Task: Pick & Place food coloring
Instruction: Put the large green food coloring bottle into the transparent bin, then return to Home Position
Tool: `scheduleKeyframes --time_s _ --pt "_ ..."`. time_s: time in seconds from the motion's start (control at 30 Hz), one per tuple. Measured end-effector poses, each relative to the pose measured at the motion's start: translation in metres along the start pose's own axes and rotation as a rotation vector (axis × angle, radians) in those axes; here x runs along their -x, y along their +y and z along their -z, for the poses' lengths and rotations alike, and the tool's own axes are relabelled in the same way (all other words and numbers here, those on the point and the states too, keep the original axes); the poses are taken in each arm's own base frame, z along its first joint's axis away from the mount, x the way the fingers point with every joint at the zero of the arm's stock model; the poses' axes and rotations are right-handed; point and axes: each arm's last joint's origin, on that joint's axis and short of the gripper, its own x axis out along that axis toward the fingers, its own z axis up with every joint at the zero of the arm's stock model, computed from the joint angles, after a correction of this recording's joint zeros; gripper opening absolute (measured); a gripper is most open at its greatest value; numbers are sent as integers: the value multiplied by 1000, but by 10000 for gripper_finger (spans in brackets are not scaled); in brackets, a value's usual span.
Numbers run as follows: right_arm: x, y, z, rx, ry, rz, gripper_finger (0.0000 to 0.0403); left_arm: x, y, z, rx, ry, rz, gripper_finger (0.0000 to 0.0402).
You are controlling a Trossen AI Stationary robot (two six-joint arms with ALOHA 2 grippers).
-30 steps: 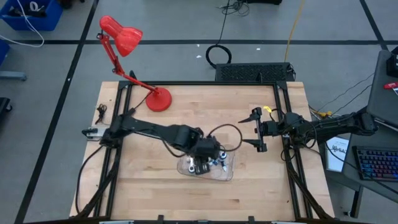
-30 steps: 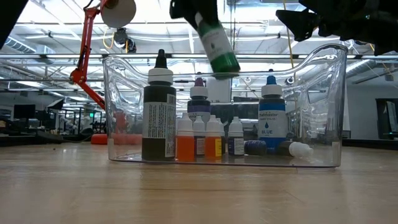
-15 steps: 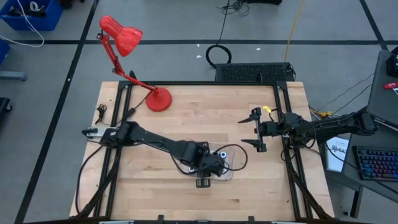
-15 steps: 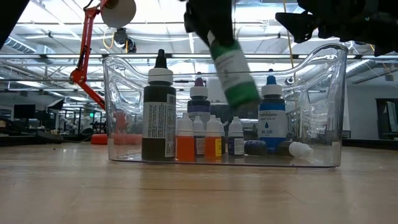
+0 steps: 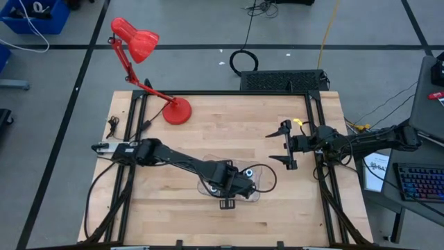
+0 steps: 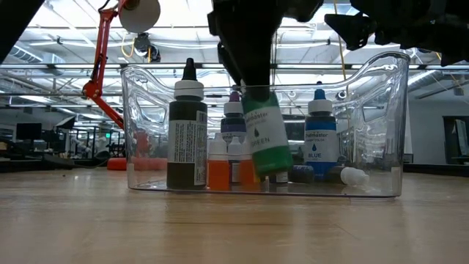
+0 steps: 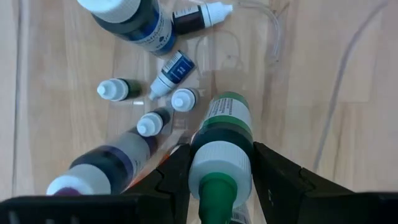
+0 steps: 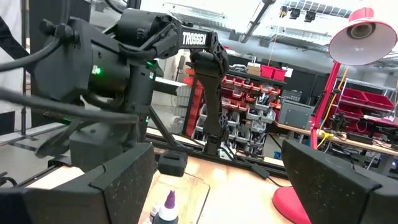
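A clear plastic tray (image 6: 366, 110) stands mid-table (image 5: 258, 186) and holds several food coloring bottles. Among them are a tall black one (image 6: 187, 139), a purple one (image 6: 234, 121), a blue one (image 6: 320, 139), small ones (image 6: 218, 170) and one lying on its side (image 6: 346, 174). My left gripper (image 5: 227, 187) hangs over the tray, shut on a green food coloring bottle (image 6: 265, 136) that reaches down inside the walls. My right gripper (image 5: 286, 146) waits open near the table's right edge, its fingers (image 8: 118, 180) wide apart. My left gripper (image 7: 221, 149) pinches the green bottle between its two fingers at the white cap (image 7: 219, 163). The fingers (image 7: 177, 171) come from above, pointing down. The bottle hangs below them, tilted, its bottom (image 6: 275, 167) low inside the tray among the small bottles.
A red desk lamp (image 5: 139, 38) stands with its base (image 5: 177, 111) at the table's far left. Bare wood lies near the front edge (image 5: 173, 215) and between the tray and the lamp. A black frame (image 5: 316, 139) runs along the table's sides.
My left gripper has sunk and moved a little toward the table's near edge, keeping hold of the green bottle. The bottle has gone from above the tray's rim down inside the tray, still tilted.
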Motion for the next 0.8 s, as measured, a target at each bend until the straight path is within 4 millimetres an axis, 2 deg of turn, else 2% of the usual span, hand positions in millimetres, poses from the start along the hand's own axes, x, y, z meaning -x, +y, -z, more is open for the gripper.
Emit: scheduleKeyframes --time_s 0.57,0.8 --pt "0 0 0 0 0 0 334 -7 -2 -2 33 -6 23 150" --pt "0 0 0 0 0 0 334 -6 -4 -7 36 -51 38 287"
